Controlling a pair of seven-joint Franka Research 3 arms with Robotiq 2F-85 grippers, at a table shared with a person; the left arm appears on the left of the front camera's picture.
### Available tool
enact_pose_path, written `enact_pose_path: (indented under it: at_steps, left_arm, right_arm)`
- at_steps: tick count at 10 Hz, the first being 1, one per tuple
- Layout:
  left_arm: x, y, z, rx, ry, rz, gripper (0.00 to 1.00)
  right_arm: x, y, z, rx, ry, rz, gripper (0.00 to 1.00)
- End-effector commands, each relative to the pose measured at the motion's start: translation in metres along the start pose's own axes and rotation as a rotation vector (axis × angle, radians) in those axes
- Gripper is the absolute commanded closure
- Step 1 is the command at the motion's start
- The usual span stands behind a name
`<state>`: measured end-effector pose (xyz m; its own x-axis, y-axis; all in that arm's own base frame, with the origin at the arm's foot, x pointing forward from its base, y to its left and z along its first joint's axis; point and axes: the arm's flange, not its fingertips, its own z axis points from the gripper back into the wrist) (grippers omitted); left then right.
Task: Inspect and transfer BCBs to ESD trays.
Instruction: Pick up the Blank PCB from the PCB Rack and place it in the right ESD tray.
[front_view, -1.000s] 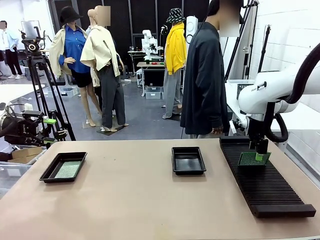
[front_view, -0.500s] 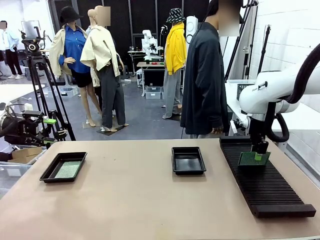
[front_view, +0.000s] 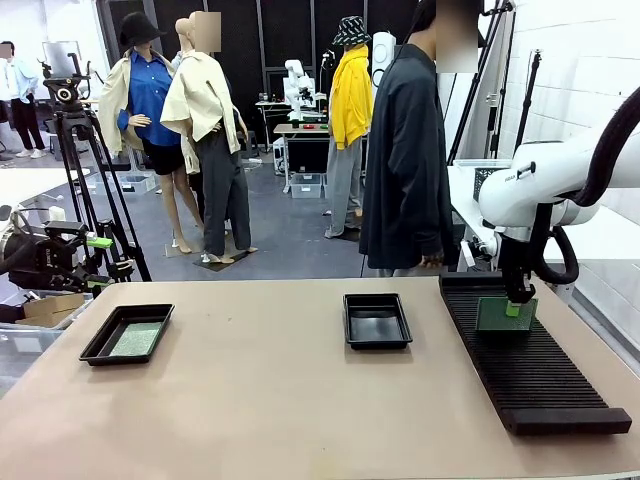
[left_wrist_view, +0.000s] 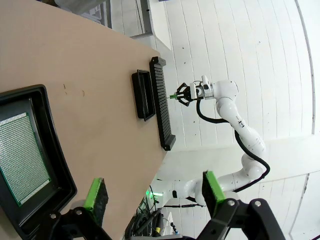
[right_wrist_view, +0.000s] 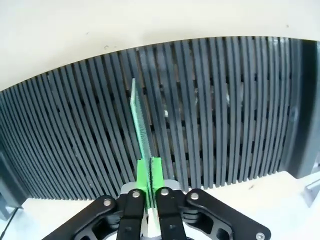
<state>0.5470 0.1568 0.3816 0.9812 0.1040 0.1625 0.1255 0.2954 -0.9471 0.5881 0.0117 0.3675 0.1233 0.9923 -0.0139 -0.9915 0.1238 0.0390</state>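
Note:
My right gripper (front_view: 517, 303) is shut on the top edge of a green BCB (front_view: 504, 315), which stands upright at the far end of the slotted rack (front_view: 530, 370). In the right wrist view the green pads (right_wrist_view: 143, 175) pinch that BCB (right_wrist_view: 139, 117) edge-on over the rack's slots (right_wrist_view: 225, 115). A black ESD tray (front_view: 98, 345) at the left holds another BCB (front_view: 135, 340). A second ESD tray (front_view: 377, 340) sits mid-table. My left gripper (left_wrist_view: 154, 190) hangs open beyond the table's far left corner.
A person in a dark coat (front_view: 408, 160) stands at the table's far edge, between the middle tray and the rack. A camera tripod (front_view: 85, 150) stands beyond the far left corner. Bare tabletop (front_view: 270, 410) stretches between the trays and the front edge.
My right gripper's fingers have closed on the BCB's top edge, and the board has risen slightly and stands straighter. The left arm has not moved.

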Motion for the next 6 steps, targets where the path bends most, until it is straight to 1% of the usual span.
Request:
enact_pose_path:
  at_steps: [1,4,6]
  left_arm:
    - [0.002,-0.002,-0.001,0.009,-0.007,0.004,0.00]
    - [0.002,-0.002,-0.001,0.009,-0.007,0.004,0.00]
    - [0.002,-0.002,-0.001,0.009,-0.007,0.004,0.00]
  right_arm:
    - [-0.003,0.005,-0.001,-0.005,-0.037,0.011,1.00]
    - [-0.004,0.004,0.001,0.002,-0.039,0.007,1.00]
    - [-0.005,0.005,0.018,0.006,-0.061,-0.001,1.00]
